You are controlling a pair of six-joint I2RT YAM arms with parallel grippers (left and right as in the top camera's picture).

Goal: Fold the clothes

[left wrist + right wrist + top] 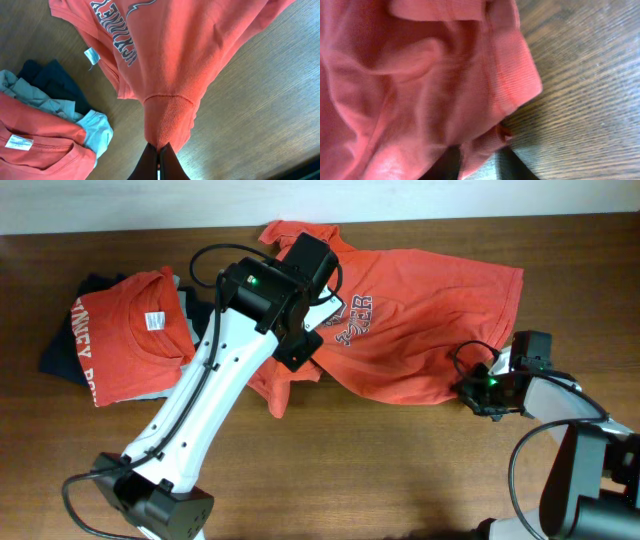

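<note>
Laying-out stage of the fold, by the look of it: taking hold of two edges of the loose T-shirt (420, 330) ahead of pulling it flat. Spread crumpled, print up, across the middle and right of the counter (400, 480), and well short of any clean fold.

Left jaws: pinched fully together on a ribbed, bunched edge at the shirt's lower left side. Right jaws: part-way apart, straddling a hem corner at the shirt's lower right edge. Cloth between them, but not yet clamped.

Over on the left, already done: a folded orange-red shirt (125, 345) stacked on a pale grey-blue garment (97, 132) and a navy garment (55, 80), just beside the loose one.

Next, most likely: making the right-hand hold sure, then drawing both edges apart with a slight lift to stretch the cloth smooth before folding. Some risk of the corner slipping free if pulled too soon.
</note>
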